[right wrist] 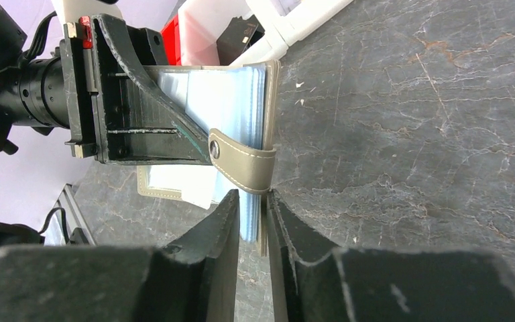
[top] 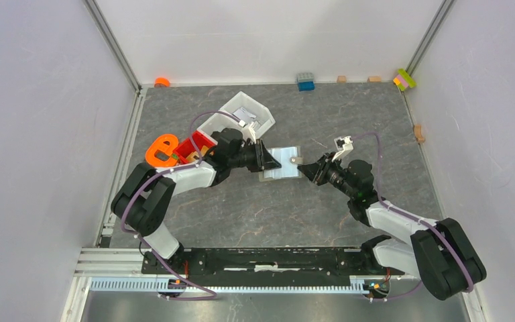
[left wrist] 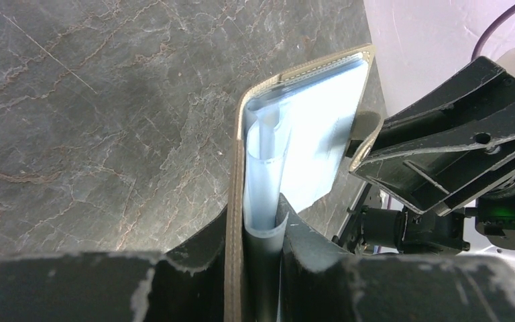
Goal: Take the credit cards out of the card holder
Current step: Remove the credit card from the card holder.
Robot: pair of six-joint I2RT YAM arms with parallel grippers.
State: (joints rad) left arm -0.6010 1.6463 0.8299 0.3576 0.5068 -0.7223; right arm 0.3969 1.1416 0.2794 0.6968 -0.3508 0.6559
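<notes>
The taupe card holder [top: 283, 163] hangs above the table's middle, held between both grippers. My left gripper [top: 266, 158] is shut on its left side. In the left wrist view, one taupe flap [left wrist: 236, 201] and a curled pale sleeve sit between the fingers of that gripper [left wrist: 255, 231]. Pale blue plastic sleeves [left wrist: 308, 134] fan out inside the holder. My right gripper [right wrist: 253, 201] is shut on the opposite edge, with the blue sleeve edges [right wrist: 248, 225] and the taupe cover between its fingers. The snap strap [right wrist: 241, 159] wraps that edge just beyond the tips.
A white bin [top: 248, 111] and a red bin [top: 198, 144] stand behind the left arm, beside an orange part [top: 161, 149]. A blue block [top: 305, 81] and small blocks line the far wall. Grey walls close both sides.
</notes>
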